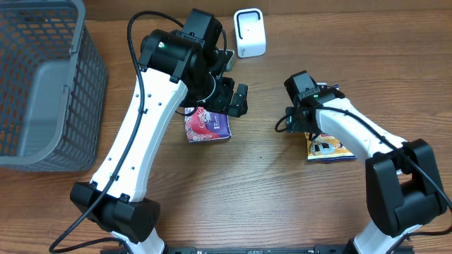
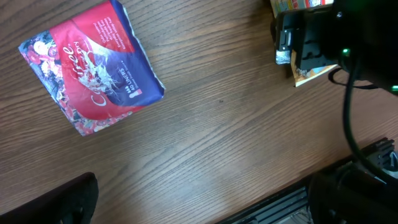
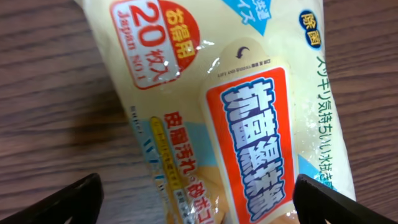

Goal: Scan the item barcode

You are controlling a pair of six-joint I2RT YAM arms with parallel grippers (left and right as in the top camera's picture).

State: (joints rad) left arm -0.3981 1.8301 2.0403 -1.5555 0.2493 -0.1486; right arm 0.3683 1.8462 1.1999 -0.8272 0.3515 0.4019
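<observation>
Grey mesh basket (image 1: 42, 148) at left, nothing visible inside. Red-and-blue pouch (image 1: 208, 127) flat on the table (image 1: 268, 197) under left hand (image 1: 232, 99), spread wide, holding nothing. Yellow wipes pack (image 3: 249, 124) flat beneath right hand (image 3: 199, 205), likewise wide open, gripping nothing. Both probably light, soft, slick film; best pinched across a sealed edge, not the yielding middle. White scanner (image 1: 249, 32) upright at the back.

Site type: mock retail checkout on a robotics lab bench.

Evidence:
- brown wood-grain tabletop (image 1: 268, 204)
- grey plastic mesh shopping basket (image 1: 88, 85), 10 o'clock
- small white boxy scanner-type unit (image 1: 249, 32), 12 o'clock
- red-and-blue glossy foil pack (image 1: 207, 125), ctr
- pale yellow plastic wipes pack (image 1: 330, 148), 3 o'clock
- two white-and-black robot arms (image 1: 141, 127) w/ cabling
</observation>
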